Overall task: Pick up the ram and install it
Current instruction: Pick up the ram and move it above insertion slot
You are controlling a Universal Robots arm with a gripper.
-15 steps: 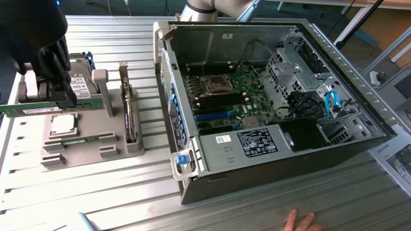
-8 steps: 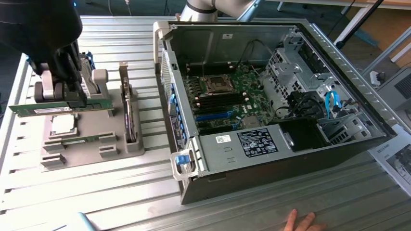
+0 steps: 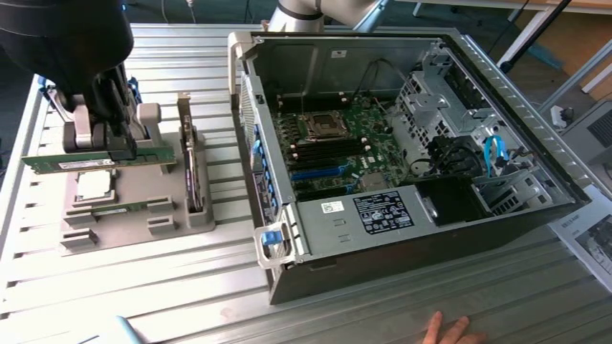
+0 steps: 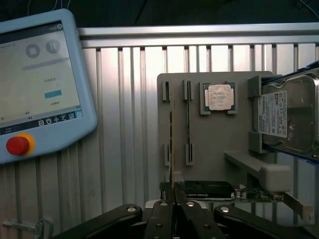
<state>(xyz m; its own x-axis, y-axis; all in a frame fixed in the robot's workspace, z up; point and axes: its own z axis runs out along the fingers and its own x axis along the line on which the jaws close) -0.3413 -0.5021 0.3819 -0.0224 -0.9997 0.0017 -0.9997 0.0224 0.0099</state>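
Pick-up in hand: my jaws grasp the ram [image 3: 57, 164] at its middle, just above the tray [image 3: 177, 223]. The case [image 3: 287, 64] slots [image 3: 330, 151] lie well apart; reaching them calls for level, aligned carrying.

We look across a tabletop [image 3: 402, 308] of ribbed, pale metal slats, evenly lit by soft, cool light. At the exterior view's far right, beyond its edge, the rim of a light wooden desk [image 3: 478, 6] and two slanted poles [image 3: 535, 32], one black, one grey, fill the corner.
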